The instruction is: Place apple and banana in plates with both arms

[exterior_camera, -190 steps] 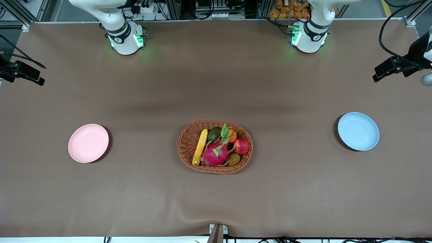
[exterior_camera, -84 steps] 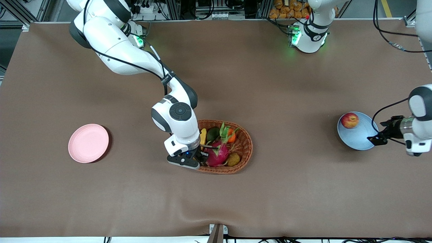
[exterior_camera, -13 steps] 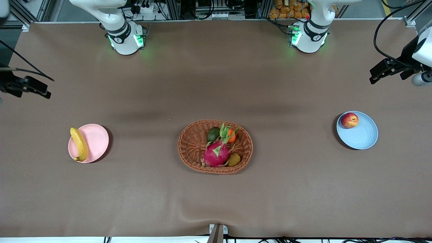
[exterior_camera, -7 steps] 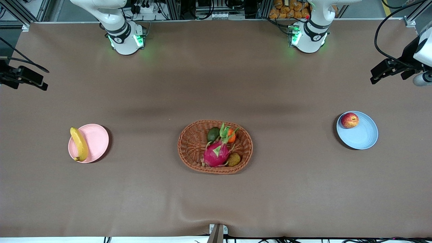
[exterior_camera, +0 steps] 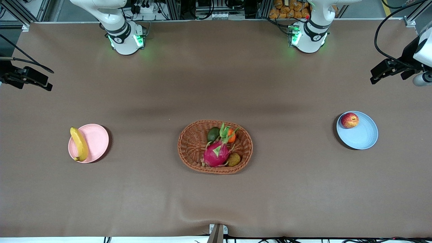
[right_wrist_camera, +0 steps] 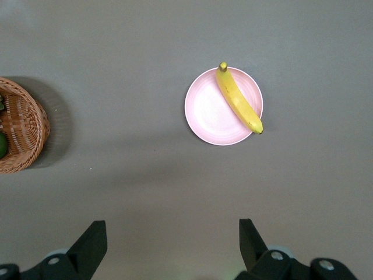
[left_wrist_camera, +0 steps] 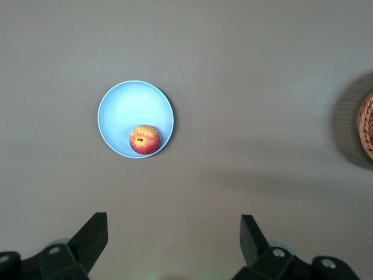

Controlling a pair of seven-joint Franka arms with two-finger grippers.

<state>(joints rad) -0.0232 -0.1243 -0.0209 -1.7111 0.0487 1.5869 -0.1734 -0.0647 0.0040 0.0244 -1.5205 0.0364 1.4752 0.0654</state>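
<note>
Brown table (exterior_camera: 216, 84) carries pink plate (exterior_camera: 96, 140), wicker basket (exterior_camera: 192, 143), blue plate (exterior_camera: 362, 136)

Left pincer (left_wrist_camera: 172, 242) and right pincer (right_wrist_camera: 172, 242) both raised high over the table, fingers spread wide, empty.

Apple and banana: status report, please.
Left gripper and right gripper open, raised, empty. Apple on blue plate, banana on pink plate. No obstruction.
</note>
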